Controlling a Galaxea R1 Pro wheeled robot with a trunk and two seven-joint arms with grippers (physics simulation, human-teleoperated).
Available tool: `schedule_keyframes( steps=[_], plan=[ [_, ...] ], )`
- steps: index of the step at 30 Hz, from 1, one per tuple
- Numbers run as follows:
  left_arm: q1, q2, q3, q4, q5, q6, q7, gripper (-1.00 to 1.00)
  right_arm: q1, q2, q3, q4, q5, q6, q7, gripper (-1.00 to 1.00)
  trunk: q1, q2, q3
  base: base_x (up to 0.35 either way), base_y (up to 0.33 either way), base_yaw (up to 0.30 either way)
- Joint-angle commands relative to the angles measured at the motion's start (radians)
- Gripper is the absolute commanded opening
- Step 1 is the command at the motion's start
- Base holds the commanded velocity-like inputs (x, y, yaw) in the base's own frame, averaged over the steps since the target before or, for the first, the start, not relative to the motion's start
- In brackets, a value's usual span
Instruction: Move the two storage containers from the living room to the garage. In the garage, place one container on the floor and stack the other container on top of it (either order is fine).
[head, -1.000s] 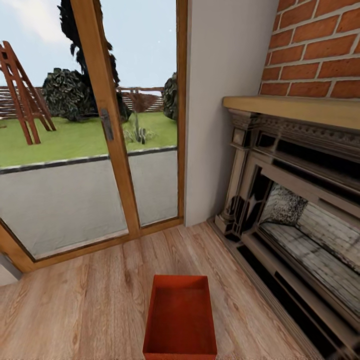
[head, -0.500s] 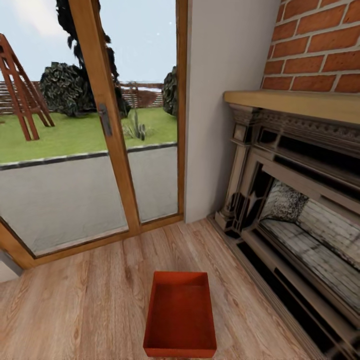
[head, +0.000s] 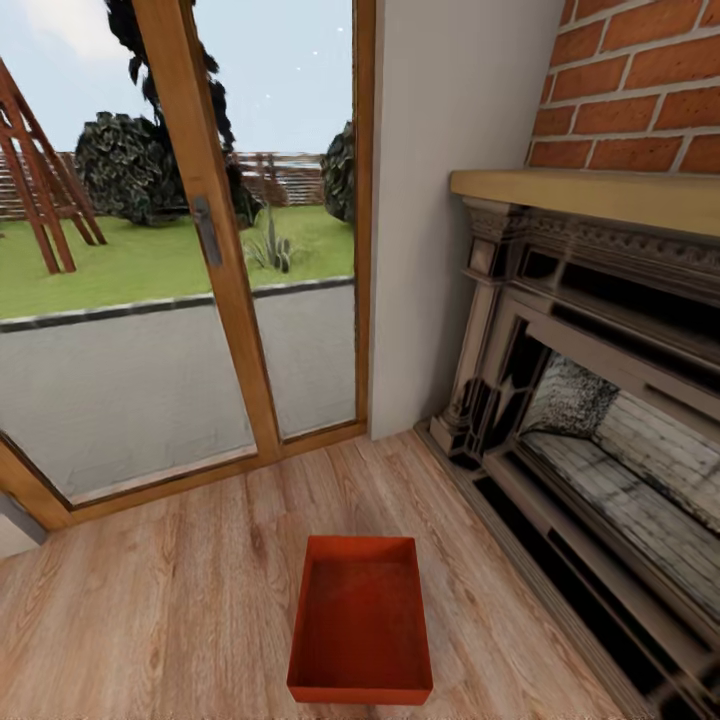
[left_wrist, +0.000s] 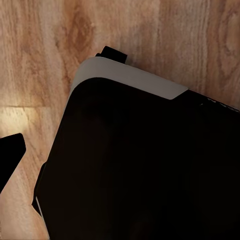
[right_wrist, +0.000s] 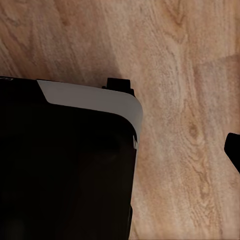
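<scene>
One orange-red storage container (head: 361, 620) rests empty and open-topped on the light wood planks (head: 150, 620) of the living room, low in the middle of the head view. It lies between the glass door and the fireplace. In the left wrist view a dark fingertip (left_wrist: 9, 156) shows at the frame's edge, beside my black, white-trimmed base (left_wrist: 140, 165). The right wrist view has another dark fingertip (right_wrist: 234, 148) at its edge, over the planks next to the base (right_wrist: 60, 165). Neither gripper is near the container. The garage and its floor are out of view.
A wood-framed glass door (head: 215, 260) stands ahead on the left, with lawn and pavement outside. A pale wall corner (head: 440, 200) rises ahead. The dark fireplace (head: 600, 420) under red brick runs along the right, close to the container.
The whole head view has shifted a little, so the camera moved. The container now shows slightly higher in the picture but still lies in the same spot.
</scene>
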Motion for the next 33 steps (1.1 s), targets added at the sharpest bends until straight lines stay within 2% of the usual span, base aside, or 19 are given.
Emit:
schedule_keyframes(
  steps=[1, 33],
  plan=[
    [0.0, 0.0, -0.008, 0.0, 0.008, -0.003, 0.004, 1.0, -0.001, 0.0, 0.008, 0.003, -0.009, -0.005, 0.002, 1.0, 0.0, -0.001, -0.003, 0.0, 0.0, 0.0],
    [-0.001, 0.001, -0.008, 0.0, 0.009, -0.003, 0.004, 1.0, -0.001, 0.002, 0.008, 0.003, -0.01, -0.005, 0.002, 1.0, 0.0, -0.001, -0.054, 0.0, 0.0, 0.0]
  ],
)
